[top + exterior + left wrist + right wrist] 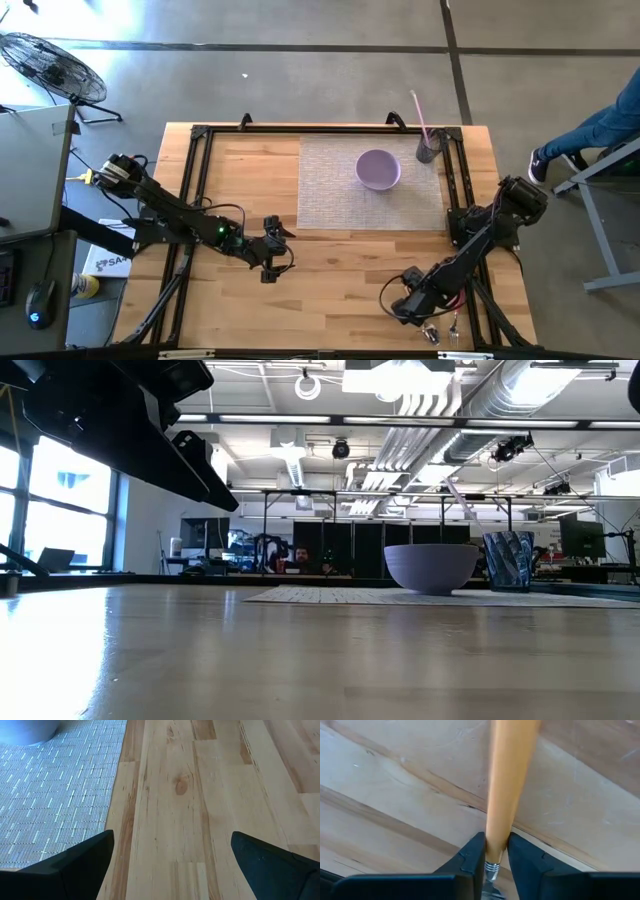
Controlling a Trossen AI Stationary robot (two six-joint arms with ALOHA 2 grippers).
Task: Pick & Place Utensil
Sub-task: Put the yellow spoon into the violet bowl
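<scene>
Right gripper (pixel 496 851) clamped on orange-handled utensil (pixel 506 785), partly seen overhead; left gripper (pixel 170 862) spread wide.

It was an open lab or workshop hall; exposed ducts (pixel 530 385) and pipes ran under the ceiling above the wooden counter (pixel 340 280); beyond the counter stood dark racks and monitors (pixel 583 538); the floor (pixel 300 80) was bare concrete; a floor fan (pixel 50 68) stood off the counter's far left corner.
</scene>
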